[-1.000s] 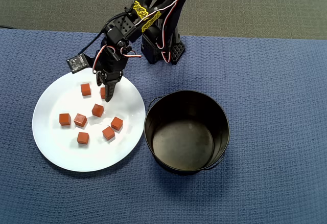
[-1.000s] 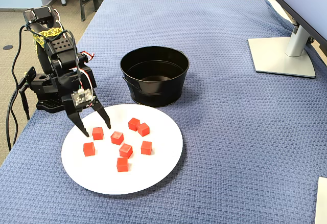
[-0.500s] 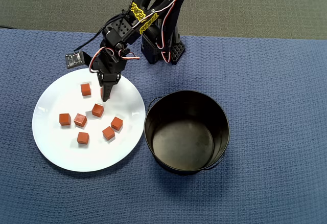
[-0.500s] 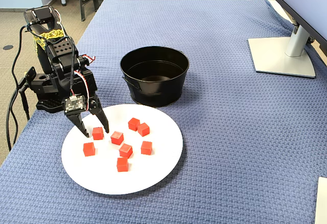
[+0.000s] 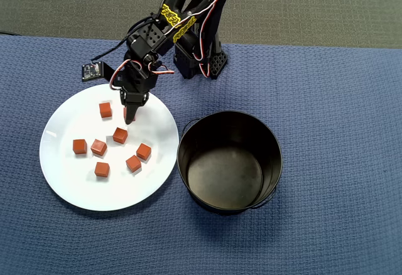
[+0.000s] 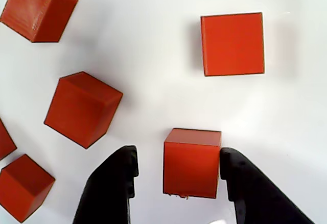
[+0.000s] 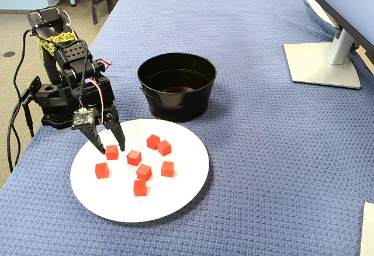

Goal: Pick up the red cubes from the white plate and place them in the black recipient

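Observation:
Several red cubes lie on the white plate, among them one near its middle. My gripper is low over the plate's edge nearest the arm base and stands open astride one red cube. The right finger touches that cube's side, while a white gap separates it from the left finger. In the fixed view the gripper straddles the same cube. To the right of the plate in the overhead view, the black recipient holds nothing.
A blue woven cloth covers the table. The arm base sits at the cloth's far edge in the overhead view. A monitor stand is at the right of the fixed view. Other cubes lie close to the left finger.
The fingers have drawn in from a wide spread and come down around the cube at the plate's edge. The other cubes have not moved.

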Action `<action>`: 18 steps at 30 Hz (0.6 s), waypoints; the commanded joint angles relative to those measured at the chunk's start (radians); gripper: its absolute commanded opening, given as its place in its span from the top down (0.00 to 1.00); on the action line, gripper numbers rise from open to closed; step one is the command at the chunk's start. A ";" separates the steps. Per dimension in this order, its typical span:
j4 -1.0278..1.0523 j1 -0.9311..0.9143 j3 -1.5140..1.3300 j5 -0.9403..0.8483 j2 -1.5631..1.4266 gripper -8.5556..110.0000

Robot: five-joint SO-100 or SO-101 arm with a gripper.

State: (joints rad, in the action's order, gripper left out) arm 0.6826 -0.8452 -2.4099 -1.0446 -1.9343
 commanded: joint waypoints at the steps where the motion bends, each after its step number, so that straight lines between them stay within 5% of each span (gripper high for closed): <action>1: -0.052 -0.008 0.003 0.009 0.009 0.85; 18: -0.106 0.009 -0.038 0.035 0.000 0.93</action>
State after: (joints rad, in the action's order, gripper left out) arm 0.5691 -0.8452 -2.4774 -1.0477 -1.9098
